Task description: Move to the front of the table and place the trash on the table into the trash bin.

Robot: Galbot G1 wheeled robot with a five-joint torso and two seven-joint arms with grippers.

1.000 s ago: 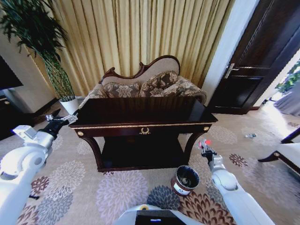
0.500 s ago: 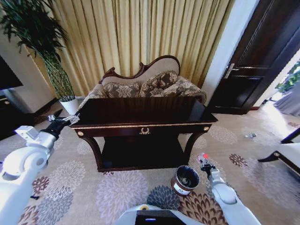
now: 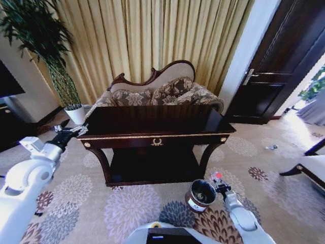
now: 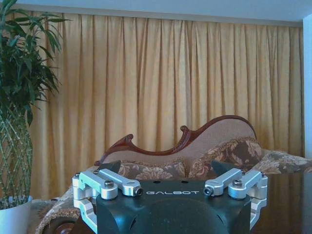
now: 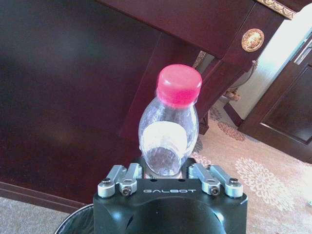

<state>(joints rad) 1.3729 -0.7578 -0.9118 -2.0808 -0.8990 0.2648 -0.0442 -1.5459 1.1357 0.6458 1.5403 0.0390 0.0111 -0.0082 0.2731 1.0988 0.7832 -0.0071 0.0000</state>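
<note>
The trash I hold is a small clear bottle [image 5: 169, 127] with a red cap and white label. It stands up between the fingers of my right gripper [image 5: 165, 170], which is opening around its base. In the head view, the right gripper [image 3: 220, 183] hangs low beside the right rim of the trash bin [image 3: 199, 195], a small round dark bin on the carpet by the table's front right leg. The bin's rim [image 5: 73, 225] shows just below the bottle. The dark glossy table [image 3: 152, 121] stands straight ahead. My left gripper [image 3: 68, 131] hovers open at its left end, holding nothing.
A carved-back patterned sofa [image 3: 157, 91] sits behind the table against gold curtains. A white plant pot [image 3: 76, 113] with a tall plant stands at the back left. A dark door [image 3: 284, 61] is at the right, and a dark furniture leg [image 3: 310, 165] juts in at the right edge.
My right gripper has come down and to the left with the bottle, from beside the table leg to the bin's rim. The left arm has barely shifted.
</note>
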